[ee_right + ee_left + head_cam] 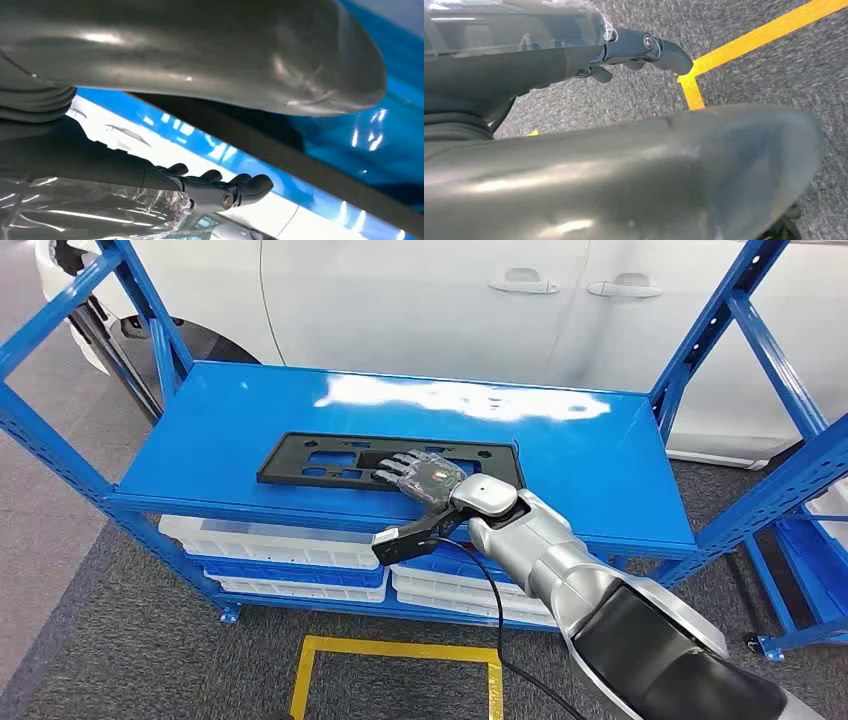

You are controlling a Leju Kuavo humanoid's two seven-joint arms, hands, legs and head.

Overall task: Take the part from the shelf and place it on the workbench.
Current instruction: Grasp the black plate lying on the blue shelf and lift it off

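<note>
A flat black plastic part [385, 462], pierced with several cut-outs, lies on the top level of a blue steel shelf [230, 420], towards the near edge and roughly midway between left and right. The robot's right hand [425, 478], wrapped in clear film, rests on the part's near right portion with its fingers [398, 466] stretched out flat and slightly spread over the black surface; whether anything is hooked under the part's edge cannot be told. In the right wrist view, the dark fingertips [252, 184] extend straight above the glossy blue deck, with the part [300, 155] seen as a dark band across it. The silver right arm [545, 560] reaches in from the near right, a black cable [485, 585] hanging beneath it.

The deck around the part lies bare to the left, right and far side, bounded by blue corner uprights [700, 340]. Below, white trays [270, 540] sit on the lower levels. A white car [450, 300] with two door handles stands just behind the shelf. Yellow floor tape [395, 650] marks a box on the grey carpet at the near side.

The left hand [634, 50] hangs above the carpet and the yellow tape [744, 45], its fingers loosely curled and holding nothing. No writing is legible.
</note>
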